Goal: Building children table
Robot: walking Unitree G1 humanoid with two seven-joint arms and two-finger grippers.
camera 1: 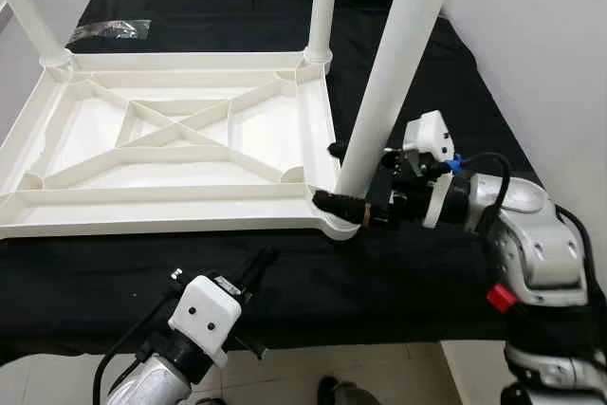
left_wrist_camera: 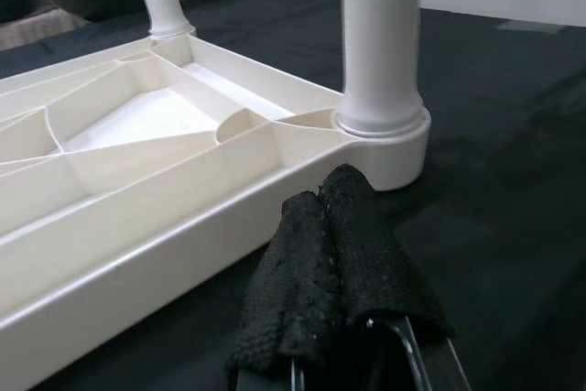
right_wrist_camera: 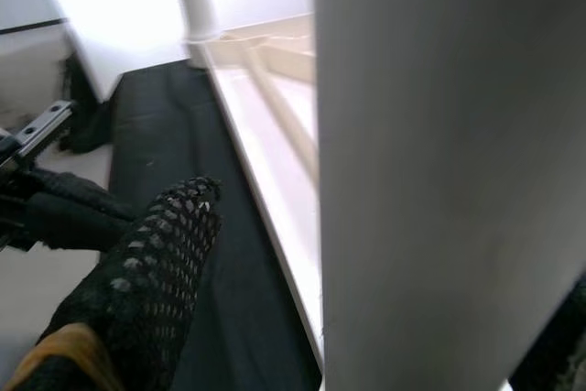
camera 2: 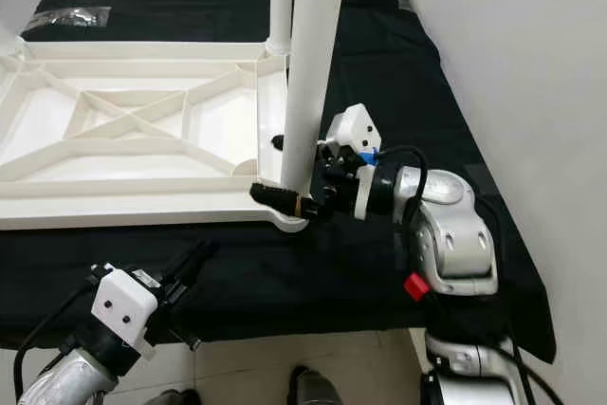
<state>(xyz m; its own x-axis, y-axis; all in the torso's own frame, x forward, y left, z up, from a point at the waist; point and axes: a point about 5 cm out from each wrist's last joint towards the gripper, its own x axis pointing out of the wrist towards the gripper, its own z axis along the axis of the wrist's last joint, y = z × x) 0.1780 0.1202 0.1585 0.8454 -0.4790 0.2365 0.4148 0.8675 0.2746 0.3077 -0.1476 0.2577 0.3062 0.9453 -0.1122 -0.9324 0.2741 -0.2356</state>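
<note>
A black cloth [camera 1: 398,282] covers the work surface under the pincers. A plain white wall [camera 1: 550,45] rises just beyond the right pincer. Pale floor tiles [camera 1: 379,372] show below the left one.

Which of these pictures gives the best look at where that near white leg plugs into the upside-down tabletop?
The left wrist view: the leg stands in its round corner socket, seen close and unblocked. In both eye views the right hand around the leg's base partly hides the joint. The right wrist view shows the leg as a blurred white column.
</note>
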